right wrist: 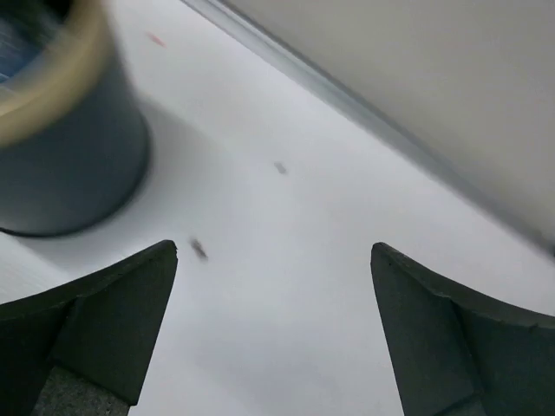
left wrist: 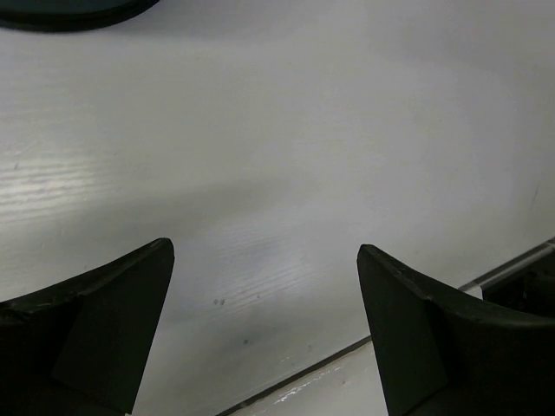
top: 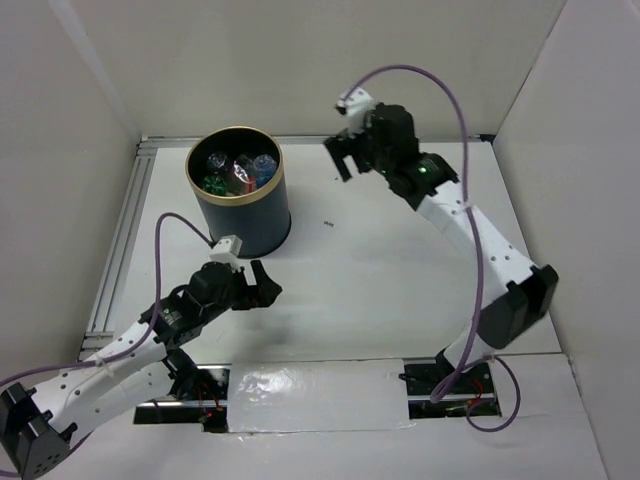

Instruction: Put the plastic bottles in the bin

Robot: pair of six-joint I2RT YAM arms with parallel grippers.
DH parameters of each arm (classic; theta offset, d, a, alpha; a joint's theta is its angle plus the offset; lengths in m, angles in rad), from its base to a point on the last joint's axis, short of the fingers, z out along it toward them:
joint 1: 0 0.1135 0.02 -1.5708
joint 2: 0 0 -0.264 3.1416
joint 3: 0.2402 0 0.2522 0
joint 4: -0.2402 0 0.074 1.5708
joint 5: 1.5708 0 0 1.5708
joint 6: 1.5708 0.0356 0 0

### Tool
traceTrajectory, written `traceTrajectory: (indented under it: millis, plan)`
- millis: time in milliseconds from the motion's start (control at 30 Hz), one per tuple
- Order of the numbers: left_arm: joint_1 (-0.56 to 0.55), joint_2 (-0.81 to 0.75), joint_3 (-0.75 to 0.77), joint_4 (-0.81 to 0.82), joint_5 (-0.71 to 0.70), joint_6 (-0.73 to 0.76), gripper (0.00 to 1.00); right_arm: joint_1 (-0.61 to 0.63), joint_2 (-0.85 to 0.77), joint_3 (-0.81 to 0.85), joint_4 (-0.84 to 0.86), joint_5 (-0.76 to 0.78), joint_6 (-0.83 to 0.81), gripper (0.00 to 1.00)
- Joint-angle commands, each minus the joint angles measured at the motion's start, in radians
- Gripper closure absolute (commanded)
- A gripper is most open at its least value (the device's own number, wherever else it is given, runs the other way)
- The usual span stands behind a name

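The dark navy bin [top: 243,218] with a gold rim stands at the back left of the table. Several plastic bottles [top: 240,172] lie inside it, among them a green one [top: 213,183] and clear ones. No bottle shows on the table. My left gripper [top: 266,282] is open and empty, low over the table just in front of the bin; its wrist view [left wrist: 264,250] shows bare table between the fingers. My right gripper [top: 338,160] is open and empty, raised to the right of the bin. The right wrist view [right wrist: 274,249] shows the bin [right wrist: 61,147] blurred at left.
White walls close in the table on the left, back and right. A metal rail [top: 118,250] runs along the left edge. A shiny taped sheet [top: 315,395] lies at the near edge between the arm bases. The bin's base [left wrist: 69,10] shows at the left wrist view's top.
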Motion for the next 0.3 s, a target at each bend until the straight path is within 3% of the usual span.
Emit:
traceTrajectory:
  millis: [0, 267]
  plan:
    - [-0.017, 0.057, 0.066, 0.136, 0.061, 0.114, 0.0, -0.101, -0.147, -0.231, -0.006, 0.193, 0.084, 0.01]
    - [-0.163, 0.187, 0.158, 0.193, -0.043, 0.194, 0.0, -0.383, -0.543, -0.822, 0.135, 0.133, 0.164, 0.01]
